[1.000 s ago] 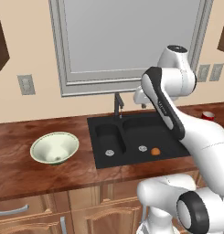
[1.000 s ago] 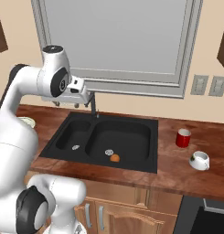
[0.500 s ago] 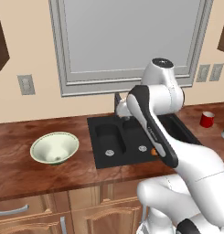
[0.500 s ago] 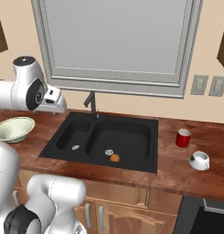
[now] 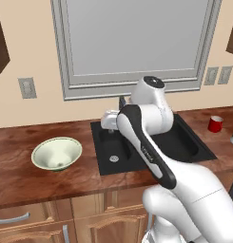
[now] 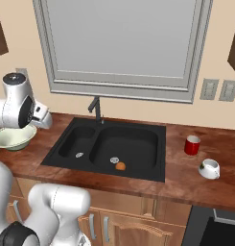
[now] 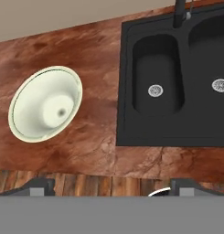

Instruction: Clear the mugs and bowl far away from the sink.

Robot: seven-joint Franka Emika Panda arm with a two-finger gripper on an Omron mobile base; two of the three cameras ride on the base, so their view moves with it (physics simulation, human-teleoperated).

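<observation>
Bench (image 5: 23,175): reddish-brown wood-grain top, running L–R under a large grey-framed window (image 6: 121,43); wood cabinet fronts (image 6: 133,221) below. Wall is beige w/ outlet plates (image 6: 219,90) to the right of the window.

Sink (image 6: 109,146): matte black, double basin, set into the bench below the window. Thin dark faucet (image 6: 96,109) at its rear edge. Silver drain in each basin; small orange ball (image 6: 120,166) lies in the larger basin near its drain.

Bowl (image 5: 57,153): pale green-cream, upright, on bare bench left of the sink, apart from its edge.

Mugs: red mug (image 6: 192,144) upright on bench right of the sink, near its rim; white mug (image 6: 209,168) further right and nearer the front edge, apart from the red one.

Hand (image 7: 111,186): fingers spread wide, nothing between them. Hand view looks straight down on the bench; finger tips (image 7: 40,185) show against the floor just below the bench's front edge, bowl up-left of them, sink's small basin up-right. Hand is above the bench, not touching bowl or sink.
</observation>
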